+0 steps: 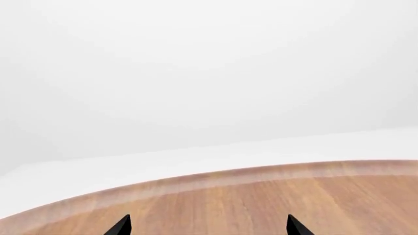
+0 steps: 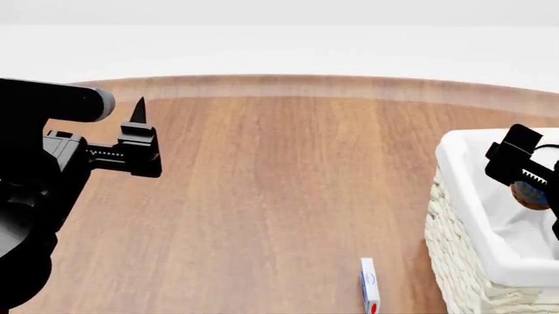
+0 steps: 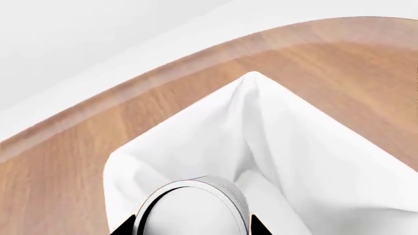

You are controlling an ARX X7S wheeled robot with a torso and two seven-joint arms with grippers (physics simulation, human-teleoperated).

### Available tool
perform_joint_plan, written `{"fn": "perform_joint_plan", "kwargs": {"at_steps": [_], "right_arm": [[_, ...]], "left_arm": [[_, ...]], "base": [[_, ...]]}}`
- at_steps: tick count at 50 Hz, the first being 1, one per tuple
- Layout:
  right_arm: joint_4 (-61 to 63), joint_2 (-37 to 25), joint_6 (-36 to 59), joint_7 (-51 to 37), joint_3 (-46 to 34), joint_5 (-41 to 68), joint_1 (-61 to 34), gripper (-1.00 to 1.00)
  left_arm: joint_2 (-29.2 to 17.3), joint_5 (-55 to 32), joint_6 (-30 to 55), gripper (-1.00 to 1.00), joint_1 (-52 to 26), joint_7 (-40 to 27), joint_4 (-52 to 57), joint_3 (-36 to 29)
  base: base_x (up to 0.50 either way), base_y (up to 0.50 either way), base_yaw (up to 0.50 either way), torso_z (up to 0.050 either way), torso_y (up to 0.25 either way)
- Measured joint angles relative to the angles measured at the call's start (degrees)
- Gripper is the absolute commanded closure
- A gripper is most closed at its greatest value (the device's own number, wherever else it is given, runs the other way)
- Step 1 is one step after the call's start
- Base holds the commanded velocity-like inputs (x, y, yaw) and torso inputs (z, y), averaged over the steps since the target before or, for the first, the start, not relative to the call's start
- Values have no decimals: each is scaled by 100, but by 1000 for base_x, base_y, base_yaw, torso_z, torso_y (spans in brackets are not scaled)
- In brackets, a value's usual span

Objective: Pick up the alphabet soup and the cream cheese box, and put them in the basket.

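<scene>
Soup can, the alphabet soup (image 3: 196, 208), sat between the right pincer (image 3: 193, 226) tips over the inside of the basket (image 2: 463, 196), its silver-white top facing the wrist camera; the jaws were closed on it. In the head view only a rounded bit of the can showed below that pincer, above the white liner. Judged step: lowering or letting go of the first item into the basket. Next move calls for opening the jaws while the can is well inside the liner walls, then lifting clear without snagging the cloth.

Cream cheese box (image 2: 370, 285) stood on edge on the table (image 2: 279, 183), just beside the basket's wicker side, not yet picked. A thin edge like that looks awkward to pinch; it could tip.

Left pincer (image 2: 140, 140) hung over bare table, well away from the basket, jaws apart and empty.

Unclear: can label not visible in any view; whether the can touched the basket floor could not be told; basket's far side and the box's lower end were cut off.
</scene>
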State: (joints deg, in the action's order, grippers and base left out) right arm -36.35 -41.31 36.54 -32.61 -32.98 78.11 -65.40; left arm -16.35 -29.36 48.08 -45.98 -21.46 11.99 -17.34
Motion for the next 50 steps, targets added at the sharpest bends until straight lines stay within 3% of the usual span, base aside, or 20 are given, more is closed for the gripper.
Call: {"fn": "perform_joint_plan", "kwargs": {"at_steps": [14, 15, 37, 50], "right_arm": [[-884, 361, -274, 322, -148, -295, -125, 100], [-916, 374, -296, 330, -152, -308, -127, -100], [-308, 141, -681, -218, 70, -588, -81, -100], [793, -22, -258, -440, -102, -748, -790, -100]], "left_arm": [[-20, 3, -71, -100, 28, 5, -59, -21], [-20, 3, -77, -100, 30, 6, -65, -23], [-42, 8, -180, -100, 40, 19, -186, -57], [-54, 1, -198, -100, 33, 6, -202, -81]], "base": [[0, 0, 0, 0, 1], [0, 0, 0, 0, 0], [0, 0, 0, 0, 0], [0, 0, 0, 0, 0]]}}
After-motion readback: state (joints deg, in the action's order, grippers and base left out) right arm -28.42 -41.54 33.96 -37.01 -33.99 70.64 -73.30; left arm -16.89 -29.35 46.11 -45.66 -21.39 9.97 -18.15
